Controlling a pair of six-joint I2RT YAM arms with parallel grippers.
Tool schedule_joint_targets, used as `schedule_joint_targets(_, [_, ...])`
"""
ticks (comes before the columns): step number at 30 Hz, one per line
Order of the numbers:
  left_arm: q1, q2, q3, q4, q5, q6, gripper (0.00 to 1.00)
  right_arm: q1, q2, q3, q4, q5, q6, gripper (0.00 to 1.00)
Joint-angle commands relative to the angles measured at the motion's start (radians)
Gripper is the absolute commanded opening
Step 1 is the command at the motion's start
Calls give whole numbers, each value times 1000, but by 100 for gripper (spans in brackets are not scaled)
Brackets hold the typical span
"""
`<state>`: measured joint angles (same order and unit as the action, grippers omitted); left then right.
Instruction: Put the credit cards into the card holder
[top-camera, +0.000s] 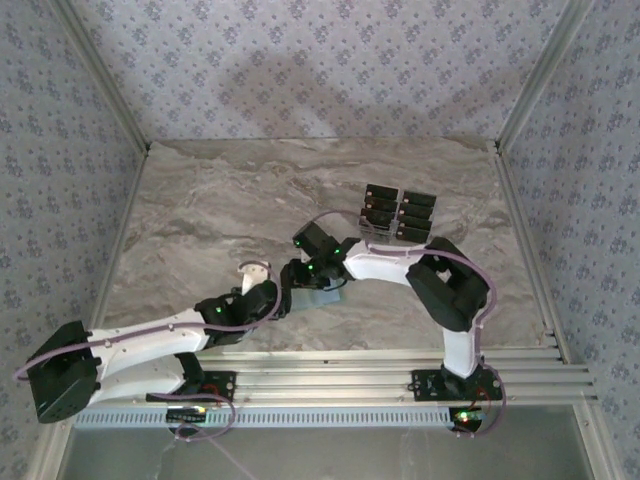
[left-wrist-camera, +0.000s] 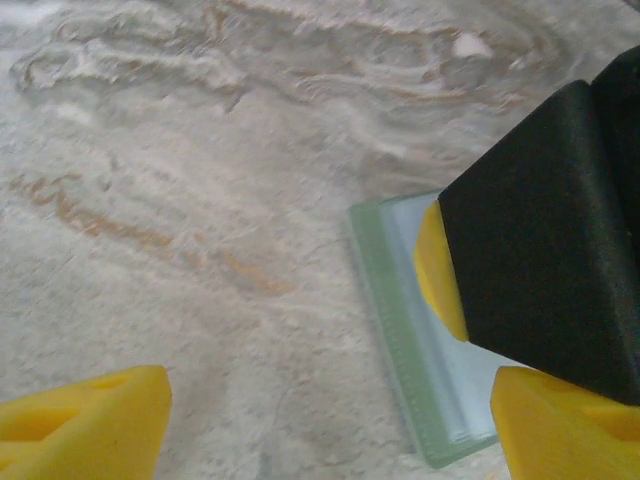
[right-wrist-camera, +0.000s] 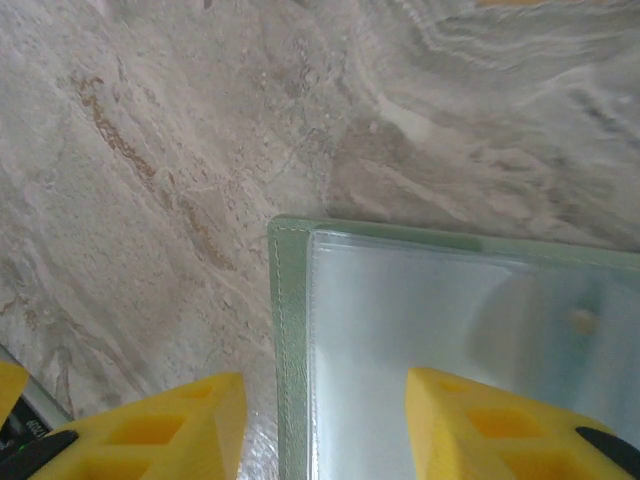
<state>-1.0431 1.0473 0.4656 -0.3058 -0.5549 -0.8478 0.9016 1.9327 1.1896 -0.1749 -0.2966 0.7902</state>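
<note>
Card holder (top-camera: 322, 298) mostly hidden under both wrists, lying flat on the marble table (top-camera: 200, 220), mid-front, with patterned walls (top-camera: 300, 60) around. Left gripper (left-wrist-camera: 330, 385) jaws wide, holding nothing. Right gripper (right-wrist-camera: 325, 385) half-spread, straddling the holder's edge, one finger on its clear window. Credit cards (top-camera: 398, 213) close together, right of centre

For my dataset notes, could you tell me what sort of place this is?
Probably a purpose-built robot test cell: a marble-patterned tabletop boxed in by wallpapered panels on metal framing, with the left arm and right arm bolted to rails.
</note>
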Motion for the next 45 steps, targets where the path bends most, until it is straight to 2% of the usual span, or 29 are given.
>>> schedule_joint_targets(1, [16, -11, 15, -17, -91, -67, 84, 16, 30, 27, -55, -10, 1, 48])
schedule_joint_targets(8, [91, 22, 5, 28, -22, -48, 86, -36, -128, 30, -114, 3, -67, 48])
schedule_joint_targets(13, [138, 53, 14, 81, 45, 13, 88, -149, -259, 34, -268, 61, -219, 48])
schedule_joint_targets(20, [205, 138, 60, 159, 162, 88, 92, -326, -336, 38, -419, 343, -516, 47])
schedule_joint_targets(26, [285, 193, 115, 173, 223, 130, 92, -360, -276, 67, -470, 475, -769, 42])
schedule_joint_targets(30, [346, 194, 138, 172, 271, 153, 93, -355, -219, 82, -476, 602, -854, 40])
schedule_joint_targets(36, [384, 183, 145, 164, 298, 164, 93, -349, -152, 103, -453, 695, -900, 39])
schedule_joint_targets(45, [391, 189, 128, 180, 317, 151, 93, -328, -36, 178, -447, 740, -939, 39])
